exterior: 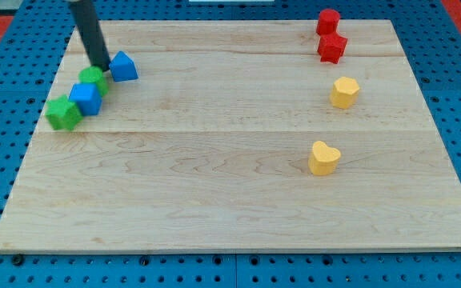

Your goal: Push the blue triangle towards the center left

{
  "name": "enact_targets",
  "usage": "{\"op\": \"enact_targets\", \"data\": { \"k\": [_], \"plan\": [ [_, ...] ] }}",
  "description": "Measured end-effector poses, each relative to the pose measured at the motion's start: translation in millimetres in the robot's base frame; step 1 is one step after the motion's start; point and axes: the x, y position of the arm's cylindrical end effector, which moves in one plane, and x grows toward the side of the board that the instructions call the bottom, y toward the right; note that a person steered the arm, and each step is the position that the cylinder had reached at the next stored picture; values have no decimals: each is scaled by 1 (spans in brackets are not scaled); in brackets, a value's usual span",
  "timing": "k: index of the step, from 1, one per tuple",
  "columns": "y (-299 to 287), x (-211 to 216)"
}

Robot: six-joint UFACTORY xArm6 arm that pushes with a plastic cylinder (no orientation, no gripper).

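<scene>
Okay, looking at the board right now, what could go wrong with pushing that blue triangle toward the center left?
1. My tip sits at the view's left of the blue triangle, so pushing from here would likely send it right, away from the target.
2. The green round block, blue cube and green block crowd the path; the triangle may jam against them or knock them along.
</scene>
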Motion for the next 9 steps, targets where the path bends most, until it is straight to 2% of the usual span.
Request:
{"op": "enact_targets", "data": {
  "k": [1,2,3,4,5,6,7,8,9],
  "plan": [
    [-23,34],
    [-31,33],
    [-56,-23],
    [23,-48],
    [55,-44],
    [54,-3],
    [51,12],
    [45,-34],
    [80,-58]
  ]
}}
